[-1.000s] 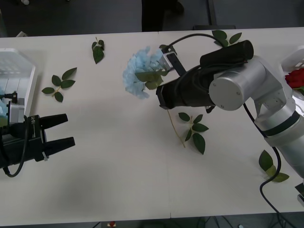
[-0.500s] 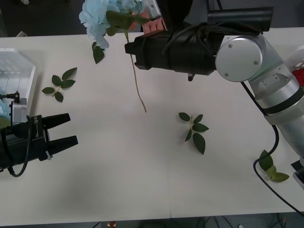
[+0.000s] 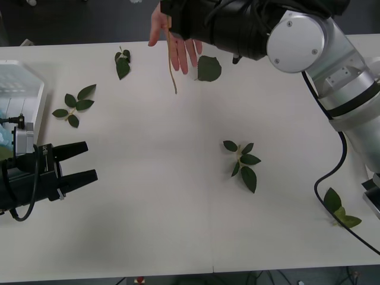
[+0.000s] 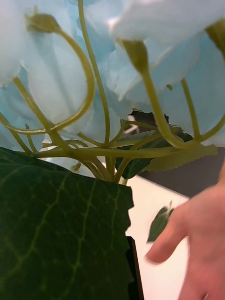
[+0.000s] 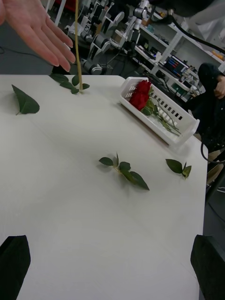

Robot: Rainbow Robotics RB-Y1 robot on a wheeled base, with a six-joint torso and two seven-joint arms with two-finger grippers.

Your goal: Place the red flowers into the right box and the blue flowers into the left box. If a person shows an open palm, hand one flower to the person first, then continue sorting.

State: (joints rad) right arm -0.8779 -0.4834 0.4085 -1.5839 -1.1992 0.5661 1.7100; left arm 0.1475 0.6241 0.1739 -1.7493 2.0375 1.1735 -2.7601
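Observation:
My right gripper (image 3: 172, 15) is raised over the table's far edge, shut on a blue flower. The flower's thin stem (image 3: 171, 65) hangs down in front of a person's open palm (image 3: 178, 47). In the right wrist view its pale-blue petals (image 4: 61, 93) and a broad leaf (image 4: 56, 234) sit close to the lens, with the person's hand (image 4: 197, 239) beside them. The red flowers (image 5: 140, 93) lie in the right box (image 5: 180, 123). My left gripper (image 3: 90, 160) hovers open at the left, next to the left box (image 3: 32, 83).
Loose leaf sprigs lie at the left (image 3: 74, 107), far left (image 3: 123, 64), centre (image 3: 243, 163) and near right (image 3: 341, 211). A single leaf (image 3: 209, 69) rests by the person's hand. A black cable (image 3: 332, 172) hangs from my right arm.
My right arm has lifted the blue flower up and away toward the person's palm; its head has left the front view's top. A single leaf now lies on the table there. Left arm unchanged.

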